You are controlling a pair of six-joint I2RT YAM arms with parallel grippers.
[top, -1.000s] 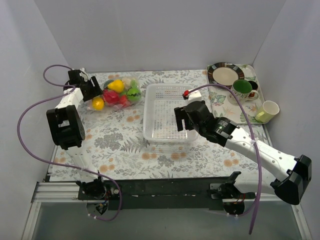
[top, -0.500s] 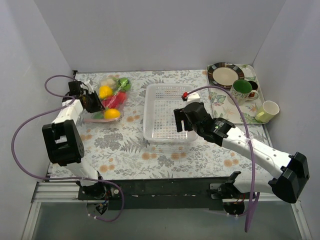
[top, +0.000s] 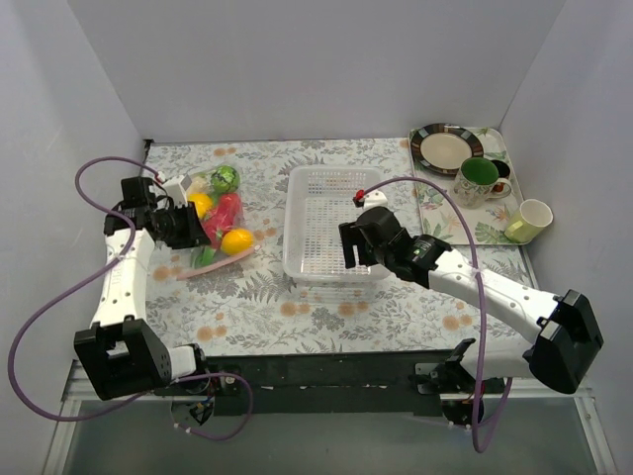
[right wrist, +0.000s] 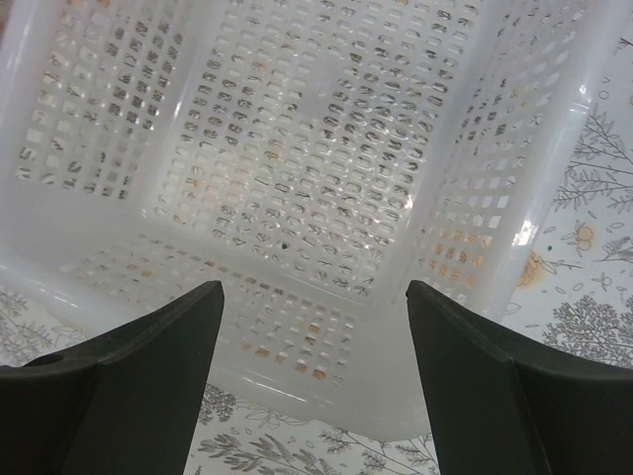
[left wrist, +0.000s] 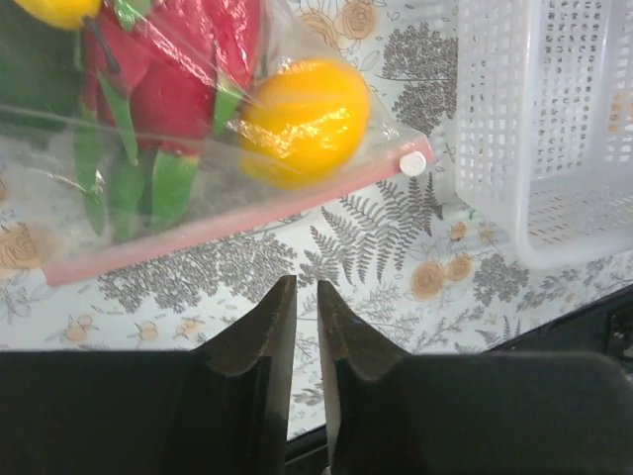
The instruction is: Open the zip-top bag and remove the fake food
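Currently, the left claw (left wrist: 305, 287) is closed on nothing, with its tips just short of the pink zip strip (left wrist: 218, 226). Beyond the strip, the zip-top bag (left wrist: 247, 203) lies on the counter (left wrist: 396, 257), with the fake food (left wrist: 302, 121) inside. The right claw (right wrist: 315, 287) is spread wide over the near wall of the white basket (right wrist: 297, 148).
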